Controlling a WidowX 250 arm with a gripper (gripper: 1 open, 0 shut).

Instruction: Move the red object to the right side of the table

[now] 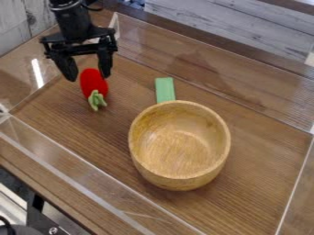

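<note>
Camera view: the black robot gripper (88, 73) reaches in from the upper left, angled downward, its fingers spread wide on either side of the small red oval toy fruit (94, 83), which lies green stem toward the viewer on the brown wood-grain tabletop (86, 142), left of the round wooden bowl (179, 145).

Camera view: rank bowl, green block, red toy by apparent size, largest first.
1. Bowl, clearly the largest
2. Red toy
3. Green block
</note>
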